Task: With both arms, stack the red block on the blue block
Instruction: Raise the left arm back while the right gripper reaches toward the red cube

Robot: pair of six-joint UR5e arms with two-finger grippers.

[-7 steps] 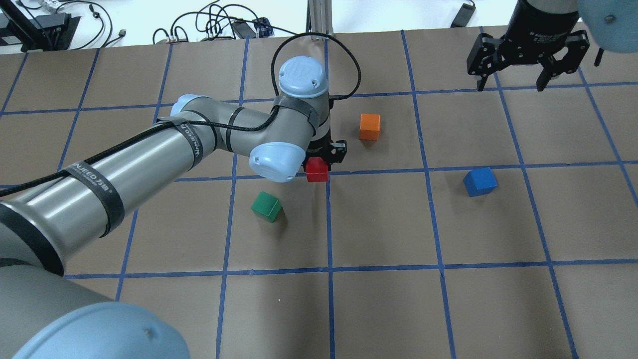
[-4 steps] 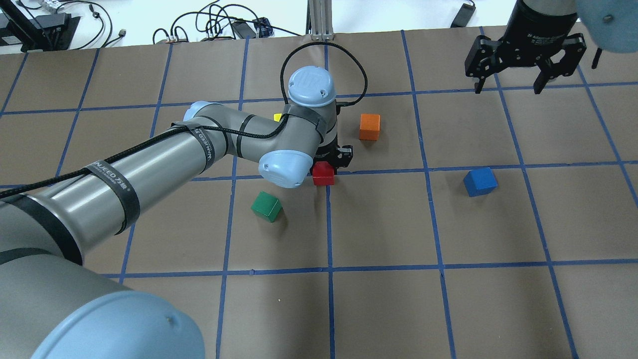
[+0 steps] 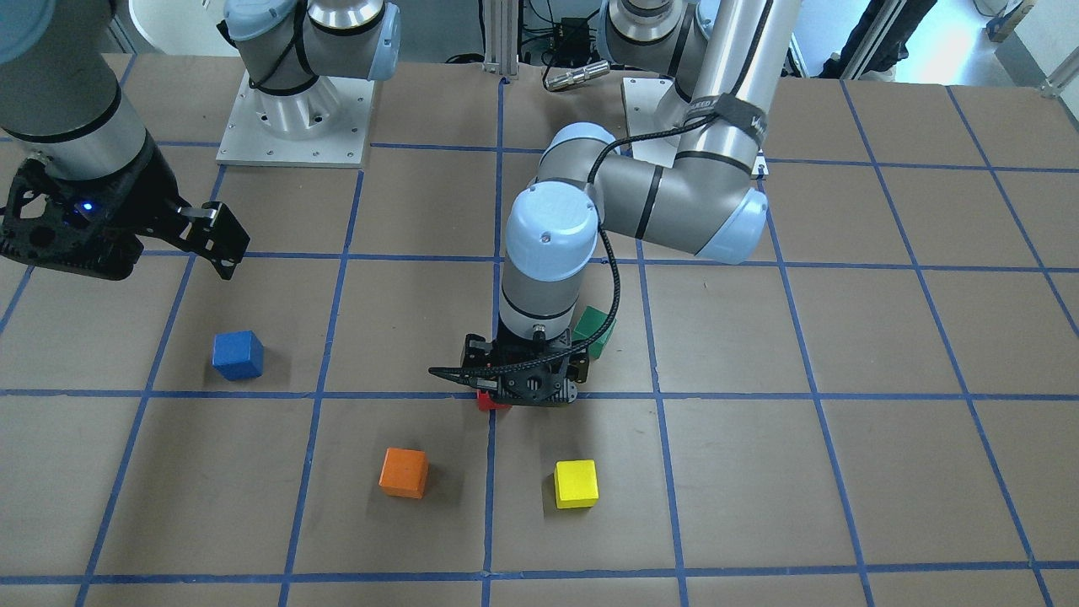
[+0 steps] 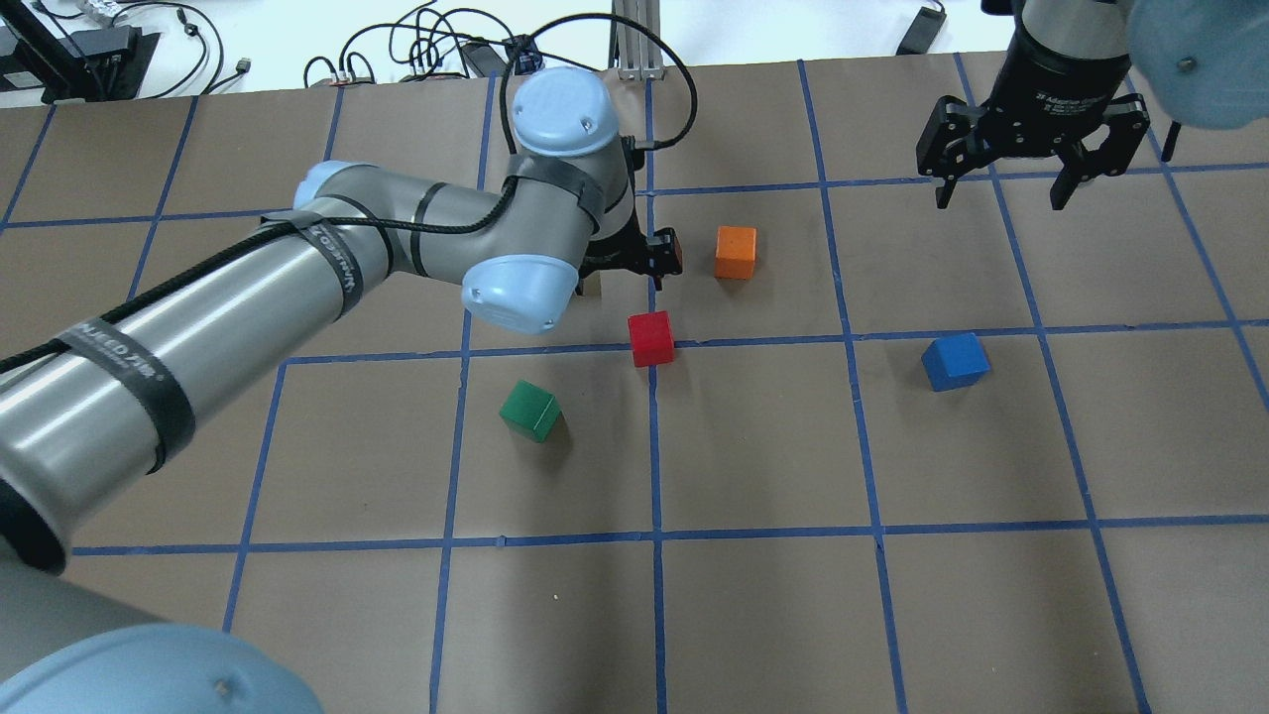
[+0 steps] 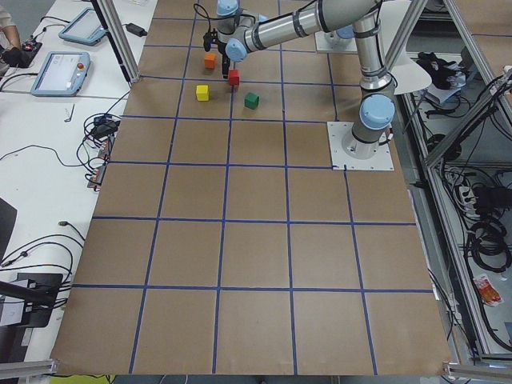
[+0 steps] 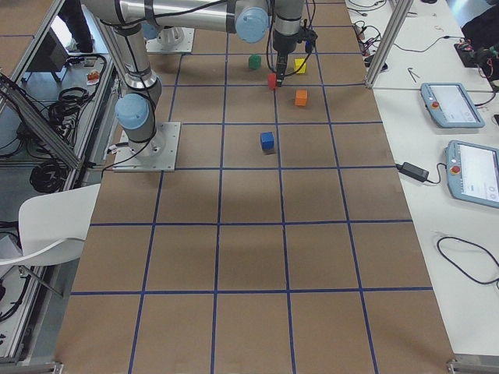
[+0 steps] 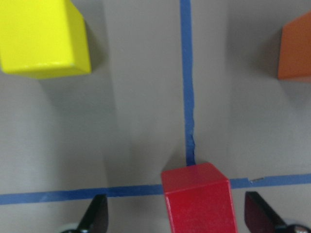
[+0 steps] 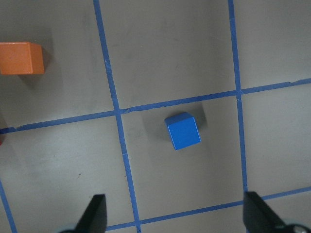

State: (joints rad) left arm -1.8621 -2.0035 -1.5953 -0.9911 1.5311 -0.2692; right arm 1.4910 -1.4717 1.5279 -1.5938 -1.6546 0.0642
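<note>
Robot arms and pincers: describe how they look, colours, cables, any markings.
The left arm and right arm are silver-grey tubes with rounded light-blue joint caps. A black cable runs along the left arm under black straps with white lettering. The left pincer and right pincer are black and two-fingered; the right one shows a small blue light.

Front-facing view: the left hand [image 3: 523,389] covered nearly all of the red block [image 3: 486,403], only a sliver showing, and the wrist hid part of the green block [image 3: 597,327]. On the left wrist camera the red block ran off the bottom edge, the orange block [image 7: 295,48] off the right, the yellow block [image 7: 41,36] off the top-left. Overhead, the arm hid that yellow block entirely. Side views: left hand too small to read.
</note>
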